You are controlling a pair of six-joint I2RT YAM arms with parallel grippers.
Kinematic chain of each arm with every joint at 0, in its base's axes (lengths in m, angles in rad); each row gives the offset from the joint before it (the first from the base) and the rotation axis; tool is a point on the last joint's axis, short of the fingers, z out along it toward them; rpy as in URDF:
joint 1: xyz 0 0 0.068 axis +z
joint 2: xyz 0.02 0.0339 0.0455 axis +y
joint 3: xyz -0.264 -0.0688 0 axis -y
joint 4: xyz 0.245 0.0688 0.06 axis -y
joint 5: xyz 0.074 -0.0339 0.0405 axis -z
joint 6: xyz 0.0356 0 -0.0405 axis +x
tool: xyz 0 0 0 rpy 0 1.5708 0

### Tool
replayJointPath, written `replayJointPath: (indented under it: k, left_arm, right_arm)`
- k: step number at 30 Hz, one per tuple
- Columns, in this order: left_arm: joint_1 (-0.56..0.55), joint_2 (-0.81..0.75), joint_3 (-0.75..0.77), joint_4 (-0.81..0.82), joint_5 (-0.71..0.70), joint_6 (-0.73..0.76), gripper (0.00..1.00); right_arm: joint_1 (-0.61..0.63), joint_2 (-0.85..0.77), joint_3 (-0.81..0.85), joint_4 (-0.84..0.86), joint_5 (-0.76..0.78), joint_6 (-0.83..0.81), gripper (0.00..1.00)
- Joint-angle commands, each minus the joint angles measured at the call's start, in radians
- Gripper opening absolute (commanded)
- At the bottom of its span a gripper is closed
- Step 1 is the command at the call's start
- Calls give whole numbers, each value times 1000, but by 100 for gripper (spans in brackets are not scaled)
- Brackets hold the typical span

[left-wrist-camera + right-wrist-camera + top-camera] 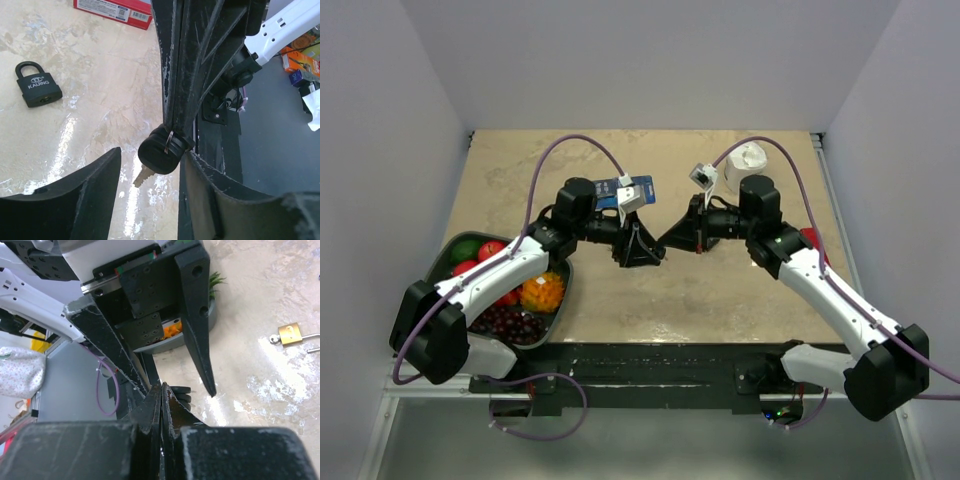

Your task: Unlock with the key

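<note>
Transfer: bunch of short silver keys with black plastic heads point(159, 155) hung from the closed right gripper point(172, 136), blade slanting downward, inside the half-open, empty left gripper point(152, 159).

A brand name, seemingly KAIJING, is printed in white beneath an oval emblem on the black padlock point(38, 86). A QR code is carried by the red box point(114, 9); its small print cannot be read.

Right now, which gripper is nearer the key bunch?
Right. The right gripper, jaws shut, pinches the key bunch; the left gripper has open jaws either side of it.
</note>
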Motion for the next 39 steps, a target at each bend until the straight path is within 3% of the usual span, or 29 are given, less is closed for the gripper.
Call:
replayJointPath:
  k: [1,4,15,17,21,25,32,36,39]
  left_arm:
    - [2,-30,28,-11,42,53,55]
    - [2,-28,33,-17,36,67,45]
    - [7,-36,50,-103,-9,105,37]
    - [7,-40,50,-103,-10,107,29]
    - [5,-42,39,-80,8,96,21]
    - [5,-44,38,-71,17,90,2]
    - [5,-70,36,-99,-41,133,0]
    - [5,-91,39,-134,-154,180,0]
    - [-19,-134,16,-148,-400,237,0]
  right_arm:
    - [-3,-18,61,-13,-9,-34,0]
    - [-3,-19,72,-26,-4,-46,0]
    - [-4,-36,77,-60,20,-72,0]
    - [-4,-36,77,-64,25,-77,0]
    - [-4,-35,75,-61,20,-75,0]
    - [-3,-33,69,-56,31,-77,0]
    - [-4,-41,43,-60,74,-86,0]
    - [-6,-42,46,-99,154,-109,0]
    - [-7,-42,44,-119,218,-111,0]
